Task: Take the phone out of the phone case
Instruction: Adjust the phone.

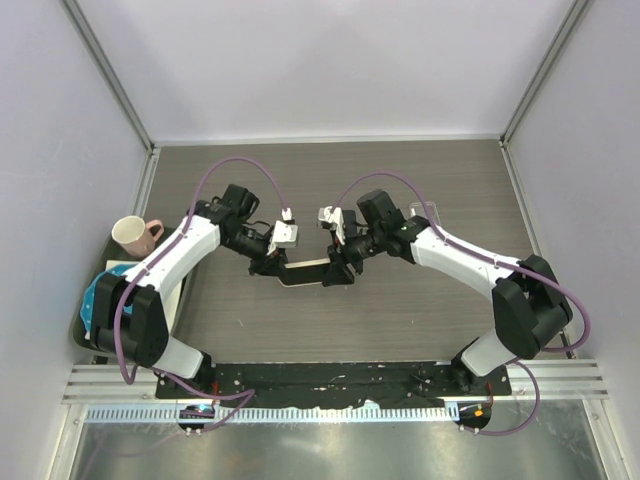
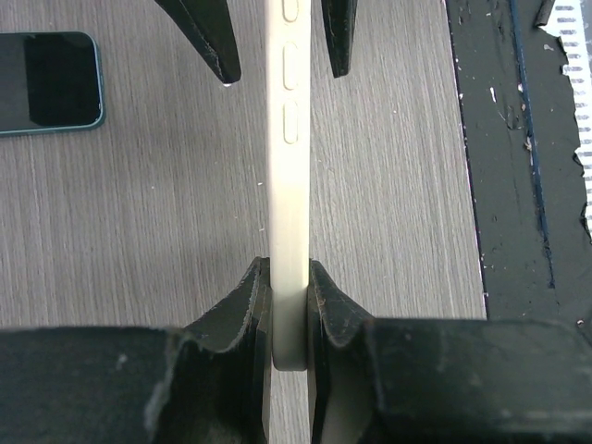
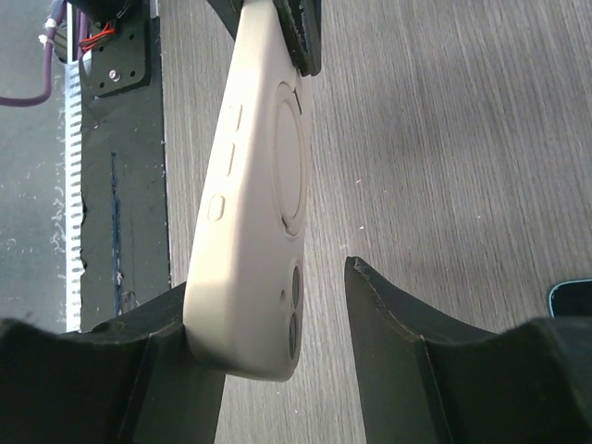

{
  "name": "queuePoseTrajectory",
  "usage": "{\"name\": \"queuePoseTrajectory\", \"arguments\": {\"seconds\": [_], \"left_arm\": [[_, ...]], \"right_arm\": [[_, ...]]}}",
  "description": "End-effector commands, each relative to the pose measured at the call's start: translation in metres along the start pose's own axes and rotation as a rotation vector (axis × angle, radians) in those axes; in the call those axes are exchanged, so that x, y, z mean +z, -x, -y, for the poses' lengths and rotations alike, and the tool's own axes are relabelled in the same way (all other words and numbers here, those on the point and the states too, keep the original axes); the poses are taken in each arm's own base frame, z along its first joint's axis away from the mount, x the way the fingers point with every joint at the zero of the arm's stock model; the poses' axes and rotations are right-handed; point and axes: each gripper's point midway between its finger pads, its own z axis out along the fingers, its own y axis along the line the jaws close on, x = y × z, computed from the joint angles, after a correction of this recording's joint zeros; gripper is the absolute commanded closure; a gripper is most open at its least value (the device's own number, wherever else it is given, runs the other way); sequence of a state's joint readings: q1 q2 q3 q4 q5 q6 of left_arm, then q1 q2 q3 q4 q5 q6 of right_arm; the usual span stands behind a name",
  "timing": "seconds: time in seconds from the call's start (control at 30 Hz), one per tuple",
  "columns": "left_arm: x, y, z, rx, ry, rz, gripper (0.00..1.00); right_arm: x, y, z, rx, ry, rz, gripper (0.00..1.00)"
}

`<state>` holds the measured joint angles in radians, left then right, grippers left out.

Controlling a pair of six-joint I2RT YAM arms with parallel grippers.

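Phone case (image 2: 289, 185), cream, with a phone in it: held edge-up over desk centre. Left gripper (image 2: 289, 277) is clamped on one end as anchor; right gripper (image 3: 273, 291) straddles the other end, jaws apart. Another phone lies flat, far-edge side.

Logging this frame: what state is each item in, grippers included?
phone case: held on edge, a phone in it
other phone: out of the case, flat on the table, dark screen up
left gripper: shut on the phone case's end
right gripper: open, one finger against the case, the other apart from it
mug: upright
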<state>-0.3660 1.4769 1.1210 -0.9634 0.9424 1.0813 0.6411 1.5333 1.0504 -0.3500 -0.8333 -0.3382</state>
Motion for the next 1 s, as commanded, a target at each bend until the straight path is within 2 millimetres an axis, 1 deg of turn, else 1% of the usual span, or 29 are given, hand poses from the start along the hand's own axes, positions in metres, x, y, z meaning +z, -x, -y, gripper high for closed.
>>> {"name": "queuePoseTrajectory", "arguments": {"seconds": [0.0,0.1,0.2,0.27,0.3,0.33,0.43,0.47,0.53,0.6,0.63,0.67,0.7,0.77,0.8,0.83,0.87,0.9,0.97], "left_arm": [[-0.004,0.032,0.007,0.073,-0.037,0.106,1.0],[-0.003,0.032,0.009,0.065,-0.051,0.104,1.0],[-0.003,0.034,0.009,0.063,-0.053,0.11,1.0],[-0.003,0.036,0.01,0.065,-0.055,0.119,1.0],[-0.003,0.037,0.01,0.063,-0.061,0.125,1.0],[-0.003,0.038,0.01,0.065,-0.061,0.129,1.0],[-0.001,0.039,0.009,0.053,-0.071,0.142,1.0],[0.0,0.039,0.01,0.047,-0.078,0.144,1.0],[0.0,0.04,0.01,0.041,-0.084,0.153,1.0],[0.0,0.04,0.01,0.039,-0.085,0.156,1.0],[0.001,0.04,0.01,0.038,-0.088,0.16,1.0],[0.001,0.041,0.01,0.038,-0.085,0.161,1.0],[0.001,0.041,0.01,0.037,-0.085,0.161,1.0],[0.001,0.041,0.01,0.038,-0.087,0.162,1.0],[0.001,0.041,0.01,0.03,-0.087,0.16,0.96],[0.001,0.041,0.009,0.031,-0.085,0.158,0.75],[0.001,0.041,0.009,0.031,-0.084,0.158,0.71],[0.0,0.041,0.01,0.029,-0.084,0.156,0.7],[0.001,0.04,0.011,0.03,-0.083,0.157,0.62]], "right_arm": [[0.004,0.016,0.017,-0.044,-0.082,0.055,0.45],[0.002,0.022,0.015,-0.072,-0.074,0.065,0.48],[0.003,0.017,0.004,-0.081,-0.014,0.05,0.48],[0.004,0.016,0.002,-0.09,-0.004,0.054,0.48],[0.004,0.011,0.001,-0.09,-0.001,0.053,0.48],[0.005,0.013,0.002,-0.104,-0.005,0.066,0.49],[0.007,0.011,0.003,-0.099,-0.003,0.075,0.58],[0.008,0.011,0.002,-0.095,0.005,0.076,0.63],[0.01,0.012,0.0,-0.084,0.018,0.079,0.67],[0.012,0.012,-0.002,-0.081,0.028,0.079,0.74],[0.012,0.013,-0.001,-0.084,0.025,0.082,0.81],[0.013,0.015,0.0,-0.082,0.016,0.097,0.91],[0.011,0.018,-0.001,-0.089,0.011,0.109,0.99],[0.01,0.019,-0.002,-0.09,0.009,0.118,0.99],[0.009,0.02,-0.004,-0.093,0.011,0.12,0.99],[0.008,0.022,-0.004,-0.091,0.01,0.121,0.99],[0.007,0.023,-0.004,-0.089,0.008,0.121,0.99],[0.005,0.024,-0.003,-0.085,0.011,0.124,0.99],[0.003,0.027,-0.005,-0.078,0.02,0.133,0.99]]}}
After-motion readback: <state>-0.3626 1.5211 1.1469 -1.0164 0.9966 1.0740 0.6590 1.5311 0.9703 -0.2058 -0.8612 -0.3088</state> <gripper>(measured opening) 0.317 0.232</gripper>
